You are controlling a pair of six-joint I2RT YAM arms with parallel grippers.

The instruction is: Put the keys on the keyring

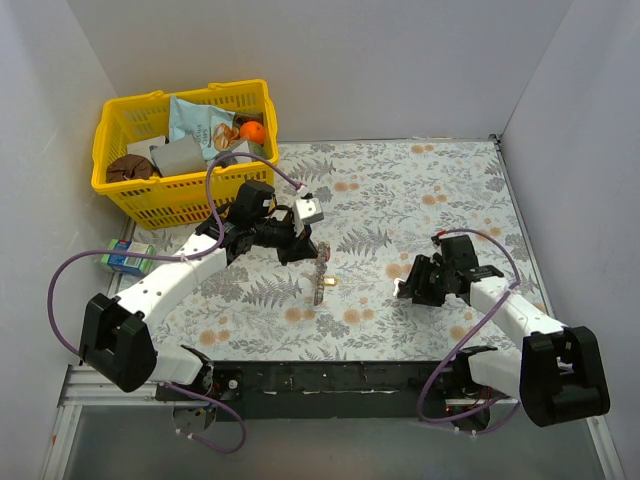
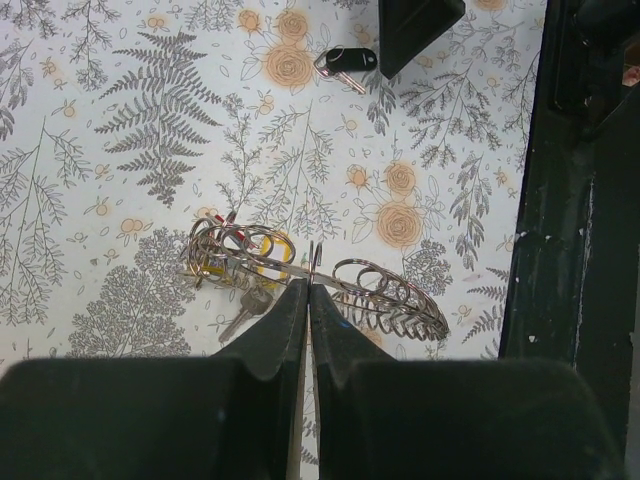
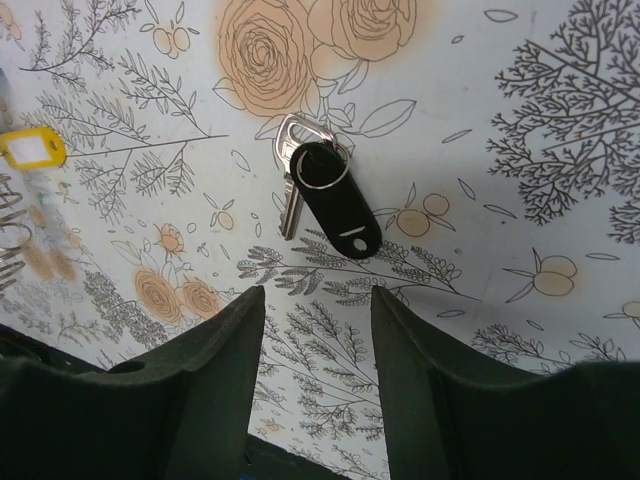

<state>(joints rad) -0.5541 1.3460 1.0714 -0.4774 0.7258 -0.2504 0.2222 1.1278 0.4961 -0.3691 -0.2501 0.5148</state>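
Note:
My left gripper [image 1: 311, 256] is shut on the thin rim of the keyring [image 1: 318, 277], a silver ring fringed with small split rings, and holds it on edge above the cloth. In the left wrist view the fingertips [image 2: 296, 296] pinch the ring [image 2: 392, 296]; a silver key [image 2: 240, 316] and a yellow tag hang from it. My right gripper [image 1: 404, 290] is open just above the cloth. In its wrist view the gripper [image 3: 315, 300] stands short of a dark-headed key [image 3: 336, 206] lying flat. That key also shows in the left wrist view [image 2: 346, 62].
A yellow basket [image 1: 120, 185] with packets and an orange stands at the back left. A green carton [image 1: 126, 257] lies by the left wall. A yellow tag [image 3: 30, 148] shows at the left of the right wrist view. The black front rail [image 2: 570, 250] runs along the table edge.

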